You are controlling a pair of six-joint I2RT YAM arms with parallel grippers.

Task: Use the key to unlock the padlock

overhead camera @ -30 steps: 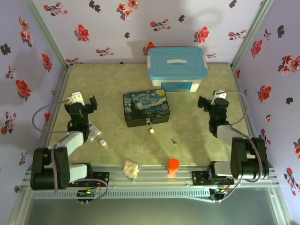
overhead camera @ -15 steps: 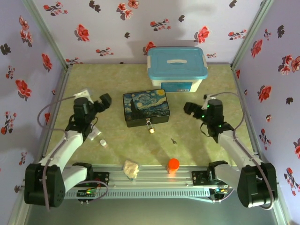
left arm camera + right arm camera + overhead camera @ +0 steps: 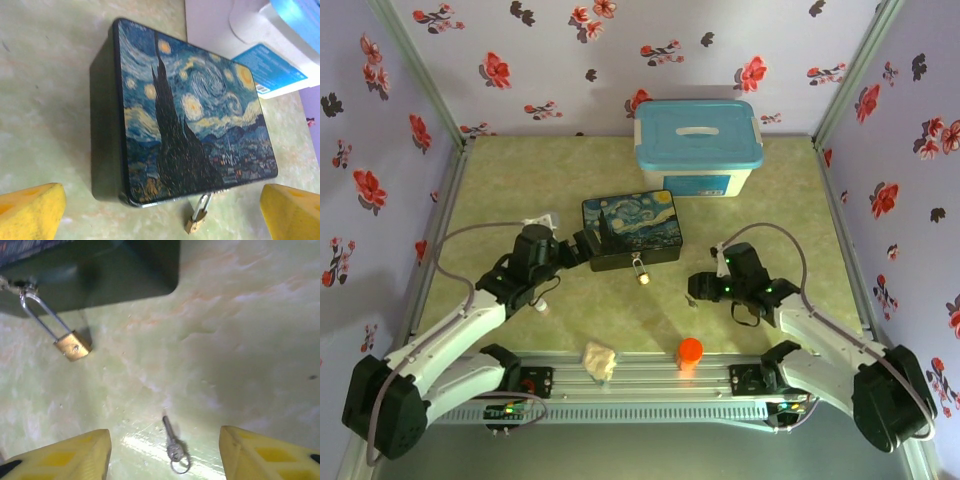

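The padlock point(image 3: 641, 270), brass body with a thin silver shackle, hangs from the front hasp of the starry-night box point(image 3: 630, 228) and rests on the table. It also appears as the padlock point(image 3: 196, 220) in the left wrist view and as the padlock point(image 3: 72, 346) in the right wrist view. The key point(image 3: 171, 442), thin and grey with a small ring, lies flat on the table between my right gripper's fingers. My right gripper point(image 3: 697, 290) point(image 3: 165, 450) is open just above it. My left gripper point(image 3: 582, 248) point(image 3: 162, 212) is open at the box's left front corner, holding nothing.
A white bin with a blue lid point(image 3: 698, 150) stands behind the box. An orange cylinder point(image 3: 690, 351) and a crumpled beige lump point(image 3: 599, 360) sit near the front rail. A small white cylinder point(image 3: 541, 306) lies under the left arm. Flowered walls close in three sides.
Both arms have swung forward from their earlier poses. The left gripper came to the box's corner; the right gripper lowered over the key and its fingers narrowed.
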